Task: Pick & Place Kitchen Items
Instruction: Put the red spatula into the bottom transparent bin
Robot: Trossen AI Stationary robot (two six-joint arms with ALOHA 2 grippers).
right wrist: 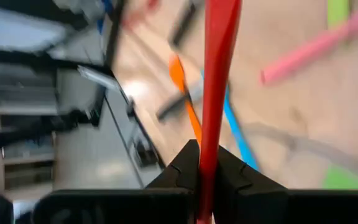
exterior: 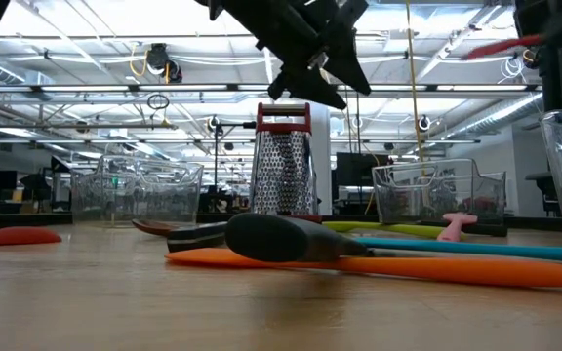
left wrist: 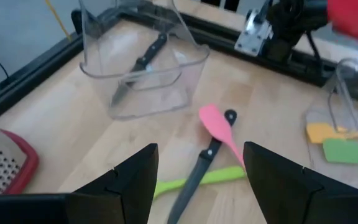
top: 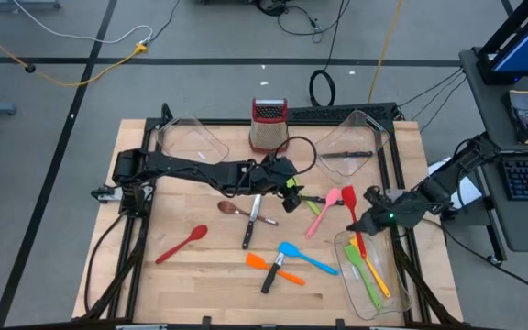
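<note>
The red spatula point(top: 350, 207) is pinched in the right gripper point(top: 363, 220), held over the near bin point(top: 345, 266), which already holds two utensils. The left gripper point(top: 291, 194) hovers with fingers apart near the pink spatula point(top: 326, 207). About eight items remain on the table point(top: 154, 275).

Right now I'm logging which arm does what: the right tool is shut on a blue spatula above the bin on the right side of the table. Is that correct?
Not quite. The utensil is red, not blue: the right wrist view shows the right tool shut on a red spatula. The rest holds: the high view places it above the bin on the right side of the table.
</note>
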